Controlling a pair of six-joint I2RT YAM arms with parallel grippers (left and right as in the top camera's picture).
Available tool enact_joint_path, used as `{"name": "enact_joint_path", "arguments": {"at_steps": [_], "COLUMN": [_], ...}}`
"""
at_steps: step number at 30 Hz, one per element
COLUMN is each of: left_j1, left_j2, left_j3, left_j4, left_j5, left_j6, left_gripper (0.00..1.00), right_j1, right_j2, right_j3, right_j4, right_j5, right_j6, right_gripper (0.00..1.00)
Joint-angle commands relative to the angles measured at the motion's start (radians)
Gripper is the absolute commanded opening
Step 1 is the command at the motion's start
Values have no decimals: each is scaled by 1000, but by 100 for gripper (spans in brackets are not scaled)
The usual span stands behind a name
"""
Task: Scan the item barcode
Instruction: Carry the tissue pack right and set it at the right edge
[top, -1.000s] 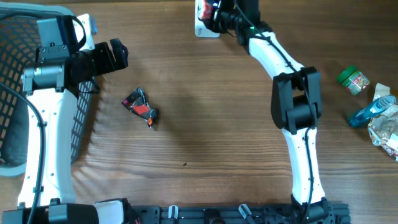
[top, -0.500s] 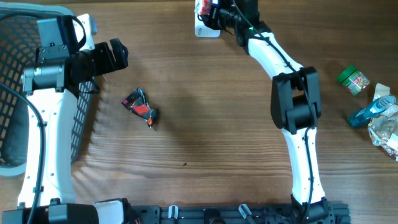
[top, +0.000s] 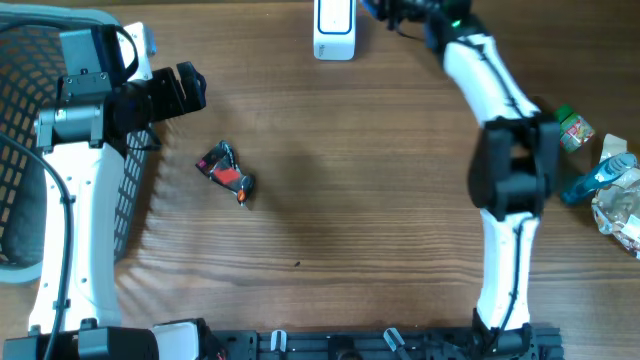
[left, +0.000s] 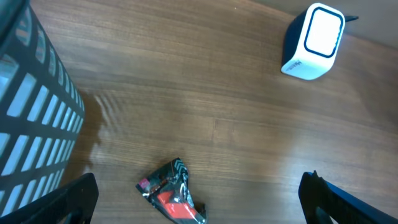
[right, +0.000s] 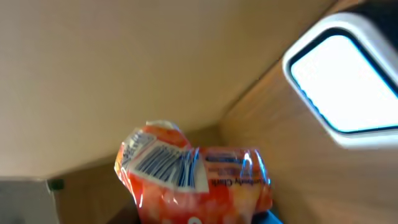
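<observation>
right gripper (top: 380, 8) clamped on orange packet (right: 193, 180); scanner (right: 345, 81) sits just beside the gripper. barcode label (right: 166, 167) faces the wrist cam, not the scanner. i'd roll the wrist to square it up.

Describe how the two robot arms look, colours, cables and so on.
Both arms have smooth white links joined by chunky black joint housings. The left arm has a black cable running along its white link, and the left gripper is black. The right arm matches, with a black elbow block.
</observation>
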Motion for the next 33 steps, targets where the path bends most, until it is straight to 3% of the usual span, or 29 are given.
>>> {"name": "enact_joint_path", "arguments": {"at_steps": [1,4,6,8,13,18,20,24,26,29,33], "left_j1": [-4,-4,-4,-4,-4,-4,-4,-4,-4,-5,-4], "left_j2": [-15,-15,-15,-15,-15,-15,-15,-15,-15,-15,-15], "left_j3": [11,11,11,11,11,11,11,11,11,11,11], "left_j4": [4,4,4,4,4,4,4,4,4,4,4], "left_j5": [-2,-2,-2,-2,-2,-2,-2,-2,-2,-2,-2], "left_j6": [21,21,20,21,20,20,20,21,21,21,21], "left_gripper": [100,100,100,100,100,100,100,100,100,100,100], "right_j1": [-28,-32,-43,-79,-282,-489,-541,-618,-627,-627,-628], "right_j2": [-290,-433,-471,-477,-465,-463,-463,-459,-447,-444,-470], "right_j3": [11,11,11,11,-60,-177,-238,-410,-483,-520,-455], "right_j4": [-425,-799,-940,-1043,-1070,-993,-949,-822,-727,-669,-663], "right_j5": [418,1030,1269,1382,1367,1247,1228,1115,1073,1094,1096], "right_j6": [-504,-605,-606,-632,-653,-657,-657,-681,-710,-721,-771], "right_gripper": [24,46,49,49,50,51,58,59,67,100,100]}}
